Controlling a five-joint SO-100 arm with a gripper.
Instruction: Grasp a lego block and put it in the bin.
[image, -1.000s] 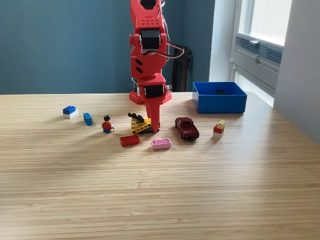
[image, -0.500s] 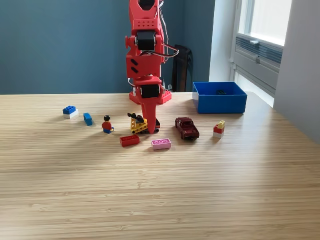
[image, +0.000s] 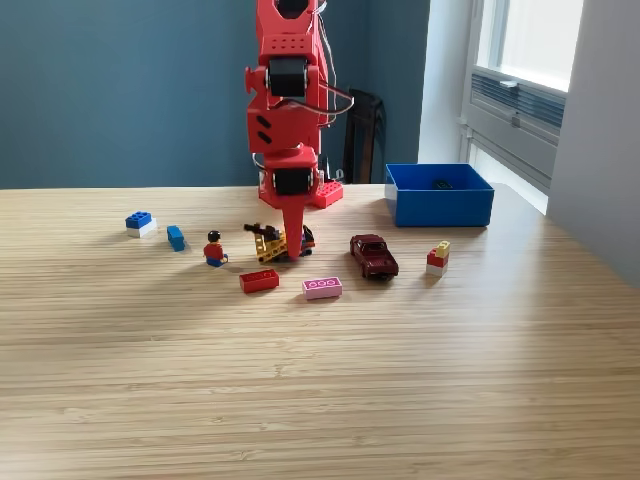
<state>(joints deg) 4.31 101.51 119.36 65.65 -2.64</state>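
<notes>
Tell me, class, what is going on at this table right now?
A red robot arm has its gripper down on a small yellow and black lego model in the middle of the table. Whether the jaws have closed on it cannot be told. Loose bricks, a minifigure and a dark red toy car lie around it. The blue bin waits at the exterior view's right.

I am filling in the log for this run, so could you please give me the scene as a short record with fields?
surface: wooden table
arm: red, reaching down from the far side
tool: tip lowered at the yellow and black toy; open or shut cannot be told
bin: blue bin, far edge on the exterior view's right
near the tool: red brick, pink brick, dark red car, minifigure
exterior view's left: blue and white brick, blue brick
</notes>
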